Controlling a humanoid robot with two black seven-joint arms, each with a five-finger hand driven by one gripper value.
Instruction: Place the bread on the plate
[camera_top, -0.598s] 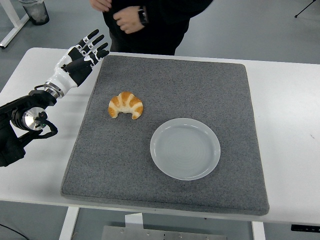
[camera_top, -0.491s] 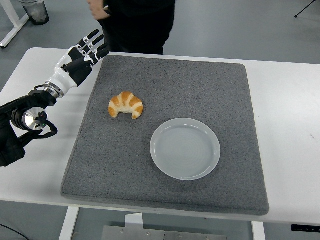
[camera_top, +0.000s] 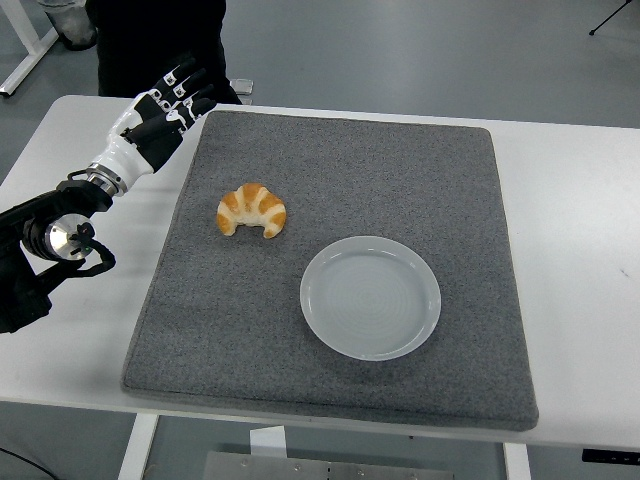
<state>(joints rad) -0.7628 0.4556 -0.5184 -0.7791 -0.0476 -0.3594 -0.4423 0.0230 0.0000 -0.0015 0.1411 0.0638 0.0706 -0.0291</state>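
Our left hand (camera_top: 165, 110) hangs empty, fingers spread, at the far left corner of the gray mat (camera_top: 240, 350). The bread (camera_top: 252, 210), a croissant, lies just beside the plate (camera_top: 370, 297). We judge it light, flaky and easily crushed; grip gently across its thick middle.

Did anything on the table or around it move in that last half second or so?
Only the person behind the table moved, stepping toward the picture's left until they stand behind the left robot hand. Nothing was grasped or released. The robot hand stays open at the gray mat's far left corner, the croissant lies where it was, and the plate is empty as before.
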